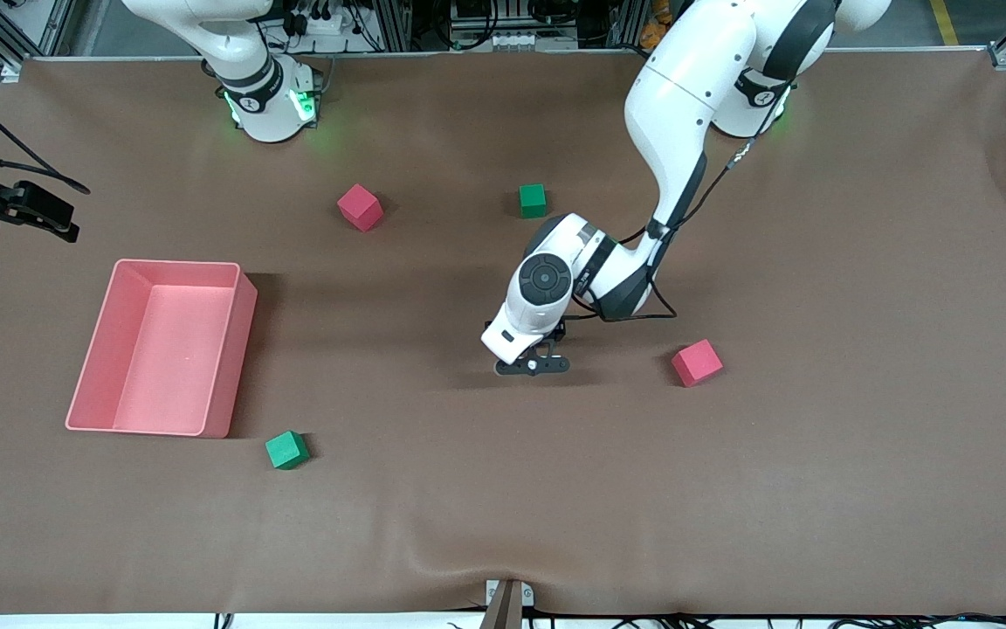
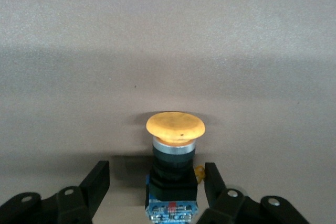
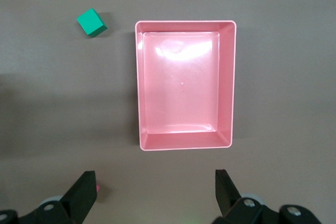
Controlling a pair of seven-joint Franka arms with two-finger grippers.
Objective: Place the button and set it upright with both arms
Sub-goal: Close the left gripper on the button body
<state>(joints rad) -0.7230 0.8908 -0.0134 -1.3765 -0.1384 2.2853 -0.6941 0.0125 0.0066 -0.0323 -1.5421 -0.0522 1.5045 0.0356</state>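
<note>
Plainly, the coming move turns on how the small push-button with the round orange cap and black blocky body [image 2: 175,129] lies to the left gripper [image 2: 155,169].

Taking the front view from its left edge, the right gripper [image 3: 153,177] hangs up in the air beside the shallow pink plastic bin [image 1: 228,349], on the side toward the right arm's end of the table. Its fingers are spread wide with nothing between them, and that arm waits. A green foam cube [image 1: 286,450] sits just off the bin's corner, nearer to the front camera. A pink foam cube [image 1: 360,207] lies farther from that camera than the bin.

Well apart from the bin, toward the left arm's end of the table, the left gripper is low over the brown cloth. The button sits there, so the left arm is much the nearer. Its jaws are parted and bracket the black body, one finger on each side with a gap at each. Nothing is gripped yet. The button's long axis runs straight out from between the fingers, cap end farthest from the wrist. It lies on its side.

Only the left wrist view shows the button; in the front view the arm's white wrist hides it. Both the front view and the right wrist view show that the bin is empty.
</note>
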